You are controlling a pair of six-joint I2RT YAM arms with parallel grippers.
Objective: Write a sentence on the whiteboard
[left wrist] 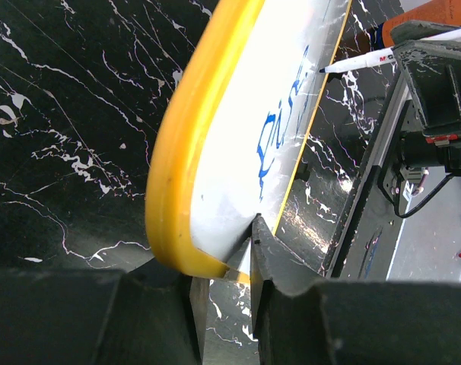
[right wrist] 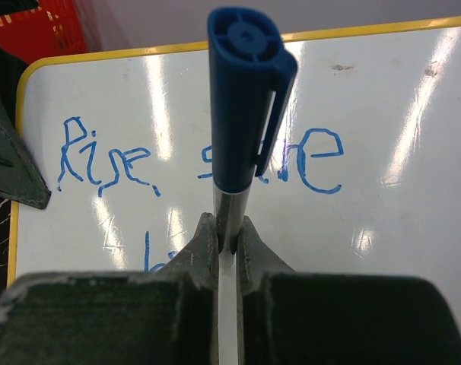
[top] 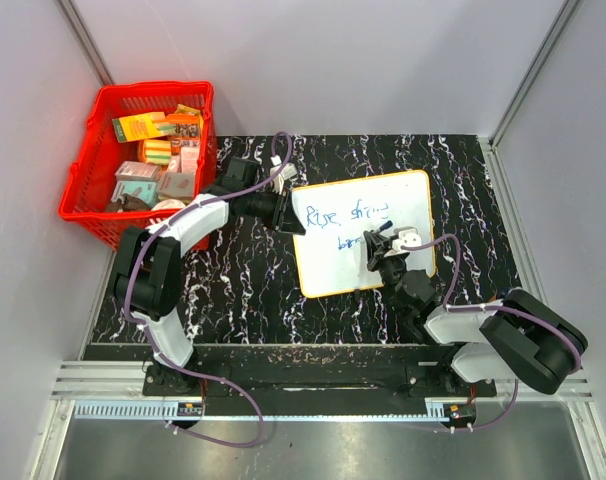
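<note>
The whiteboard [top: 408, 195] is held at a tilt above the black marbled table, white with a yellow rim. My left gripper [top: 287, 212] is shut on its left edge. In the left wrist view the yellow rim [left wrist: 170, 182] sits pinched between the jaws of the left gripper [left wrist: 224, 275]. My right gripper [top: 381, 247] hovers over the board's lower middle, shut on a marker [right wrist: 249, 99] with a blue cap on its upper end. The sentence [top: 348, 216] is in blue, with a top line [right wrist: 101, 161] and the start of a second line [right wrist: 149, 255] below it. The marker's tip [left wrist: 352, 65] is at the board.
A red basket [top: 88, 190] full of small boxes stands at the table's far left, just behind my left arm. Grey walls close in the table on the left, back and right. A metal rail [top: 313, 355] runs along the near edge by the arm bases.
</note>
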